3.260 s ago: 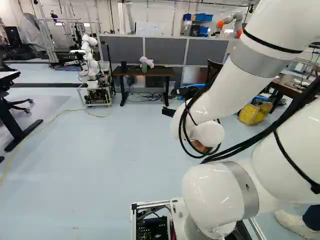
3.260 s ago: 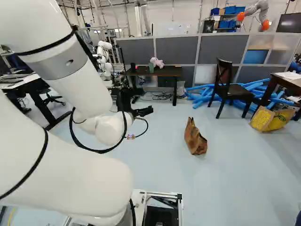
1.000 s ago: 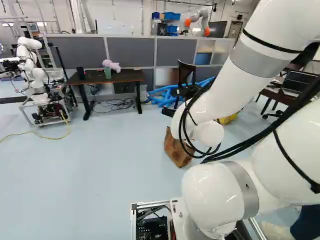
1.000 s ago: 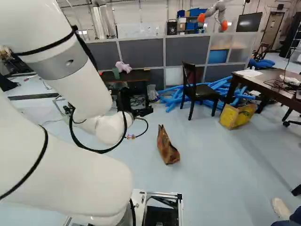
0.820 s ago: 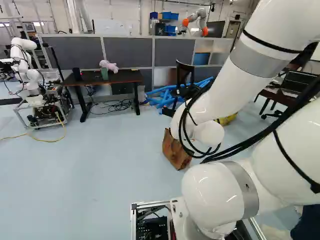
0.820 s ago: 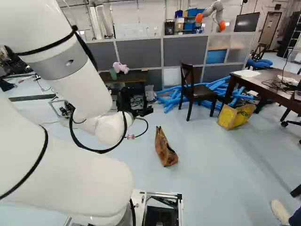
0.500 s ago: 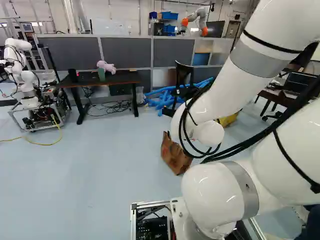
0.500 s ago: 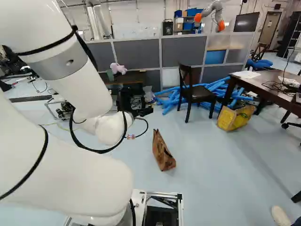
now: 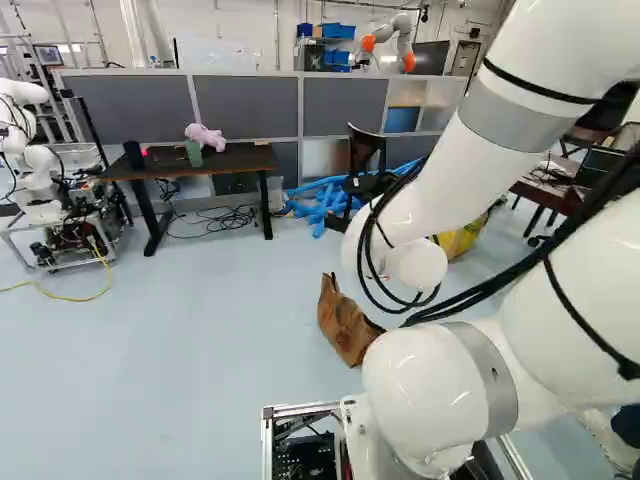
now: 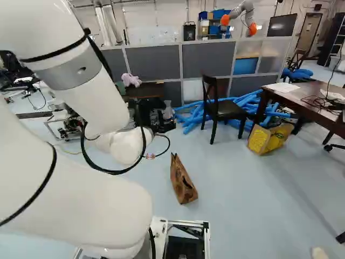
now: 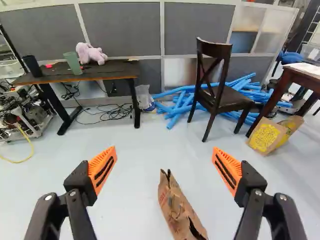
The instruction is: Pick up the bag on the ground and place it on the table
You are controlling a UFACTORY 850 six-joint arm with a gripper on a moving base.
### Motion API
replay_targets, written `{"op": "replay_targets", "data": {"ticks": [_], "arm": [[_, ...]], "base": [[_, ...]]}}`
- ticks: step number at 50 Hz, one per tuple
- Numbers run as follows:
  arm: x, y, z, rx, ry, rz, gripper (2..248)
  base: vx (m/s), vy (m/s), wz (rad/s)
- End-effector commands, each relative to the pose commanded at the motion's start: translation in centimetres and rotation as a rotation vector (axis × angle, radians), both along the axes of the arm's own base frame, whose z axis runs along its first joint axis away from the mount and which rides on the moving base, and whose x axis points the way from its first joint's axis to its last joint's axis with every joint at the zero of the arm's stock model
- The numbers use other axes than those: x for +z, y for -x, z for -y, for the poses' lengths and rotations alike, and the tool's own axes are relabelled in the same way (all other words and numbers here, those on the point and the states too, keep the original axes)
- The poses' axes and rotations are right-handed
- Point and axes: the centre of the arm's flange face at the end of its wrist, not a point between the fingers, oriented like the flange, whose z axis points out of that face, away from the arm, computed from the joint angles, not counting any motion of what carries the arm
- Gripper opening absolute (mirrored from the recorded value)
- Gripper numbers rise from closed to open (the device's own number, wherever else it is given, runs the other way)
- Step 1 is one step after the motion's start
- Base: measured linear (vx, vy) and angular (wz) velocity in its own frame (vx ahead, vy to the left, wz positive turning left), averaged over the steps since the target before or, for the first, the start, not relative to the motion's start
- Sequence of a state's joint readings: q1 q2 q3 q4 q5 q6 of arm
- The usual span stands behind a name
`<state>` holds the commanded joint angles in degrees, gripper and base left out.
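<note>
Holding black two-fingered gripper [image 11: 164, 149] spread wide, gripping nothing; facing crumpled brown paper bag [image 11: 175, 207] standing on pale blue floor [image 11: 132, 200]; showing no pickup progress; leaving grasping, lifting and placing undone, probably targeting dark-topped table [image 11: 112, 70].

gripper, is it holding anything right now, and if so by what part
Nothing is held: the gripper is open, and the brown bag stands on the floor.

Bag [image 11: 177, 207], likely paper, on floor [image 11: 132, 190].
</note>
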<state>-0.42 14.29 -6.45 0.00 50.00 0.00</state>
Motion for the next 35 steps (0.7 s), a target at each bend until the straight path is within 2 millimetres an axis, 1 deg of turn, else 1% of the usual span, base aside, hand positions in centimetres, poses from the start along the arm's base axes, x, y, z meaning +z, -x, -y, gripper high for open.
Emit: {"op": "replay_targets", "data": {"ticks": [15, 35], "arm": [[0.2, -1.8, 0.4, -0.012, 0.0, -0.007, 247], [0.0, -5.4, 1.2, -0.033, -0.001, -0.054, 247]], "base": [[-0.002, 0.0, -0.002], [0.0, 0.0, 0.0]]}}
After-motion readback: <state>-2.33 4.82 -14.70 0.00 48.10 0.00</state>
